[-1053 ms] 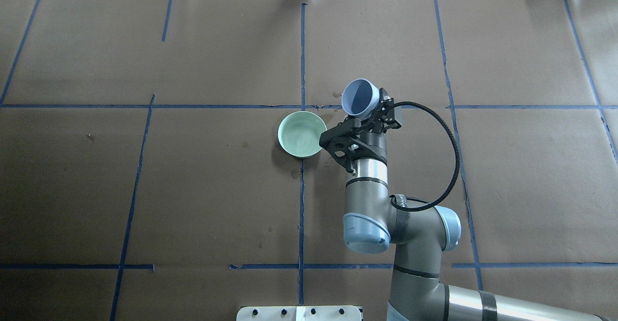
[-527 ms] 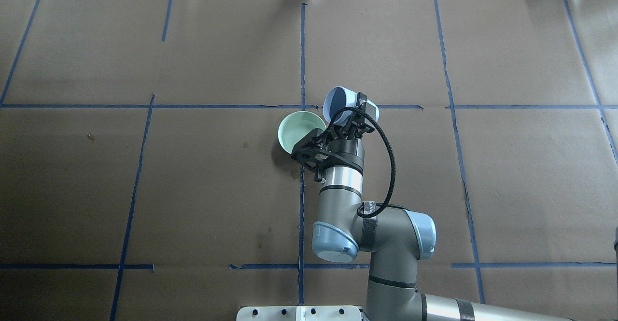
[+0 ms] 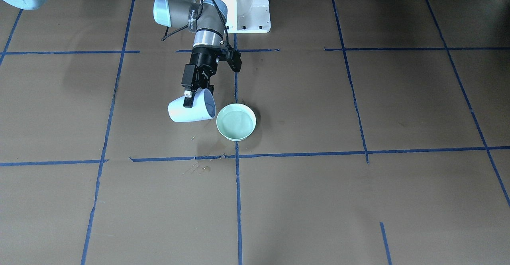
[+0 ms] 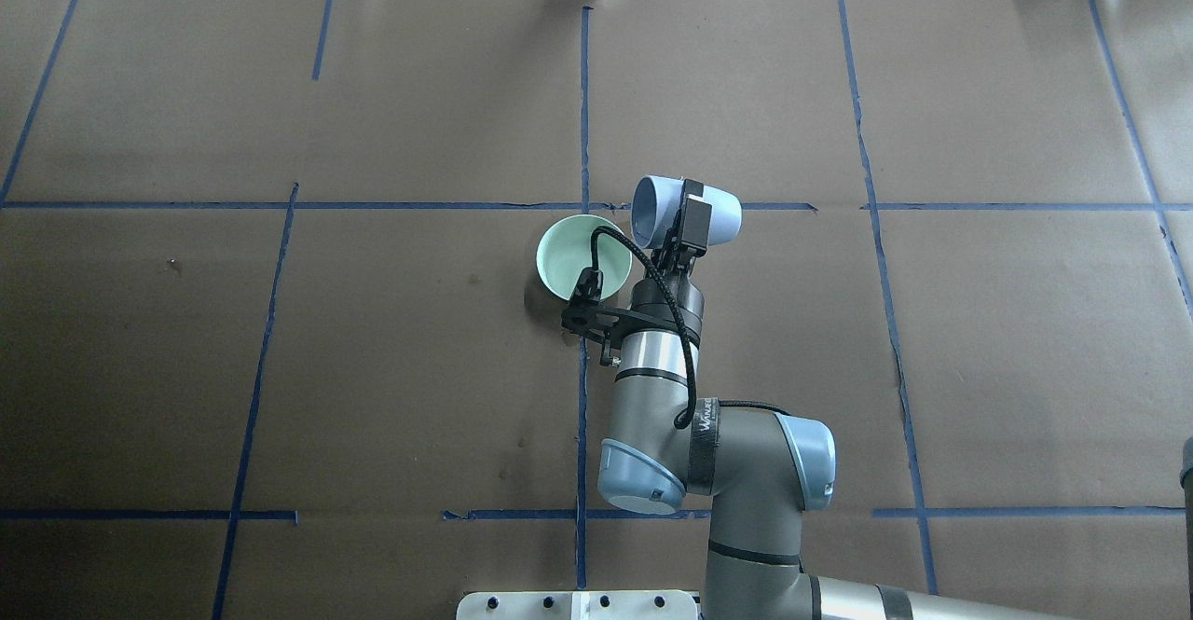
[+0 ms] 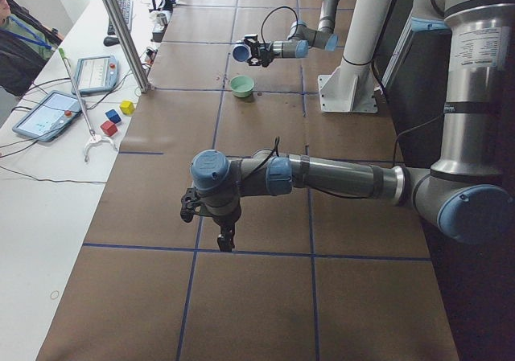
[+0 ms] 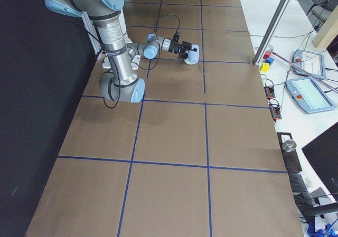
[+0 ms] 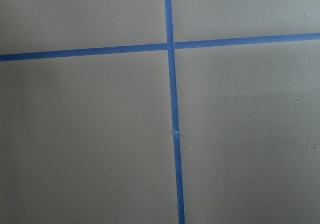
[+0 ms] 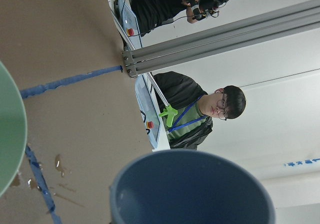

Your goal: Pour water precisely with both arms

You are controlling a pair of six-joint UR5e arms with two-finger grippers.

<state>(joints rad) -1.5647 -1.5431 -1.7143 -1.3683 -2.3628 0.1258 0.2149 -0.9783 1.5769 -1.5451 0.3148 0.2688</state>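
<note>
My right gripper (image 4: pixel 685 221) is shut on a light blue cup (image 4: pixel 722 213) and holds it tipped on its side, mouth towards a mint green bowl (image 4: pixel 570 261). The front view shows the cup (image 3: pixel 181 114) well above the paper, its rim close to the bowl (image 3: pixel 236 135). I can make out no water in the bowl; I see no stream. The right wrist view shows the cup's rim (image 8: pixel 200 156) and the bowl's edge (image 8: pixel 10 149). My left gripper (image 5: pixel 219 236) hangs over bare paper far from them; I cannot tell whether it is open or shut.
Spilt drops (image 3: pixel 198 167) darken the paper beside the bowl and show in the right wrist view (image 8: pixel 57 161). Blue tape lines (image 7: pixel 172 134) cross the brown paper. The white pedestal (image 3: pixel 243 6) stands behind. Coloured blocks (image 5: pixel 109 121), tablets and operators are at the far edge.
My right arm has moved left towards the bowl and rolled its wrist. The cup has gone from mouth-up to lying on its side with its mouth at the bowl.
</note>
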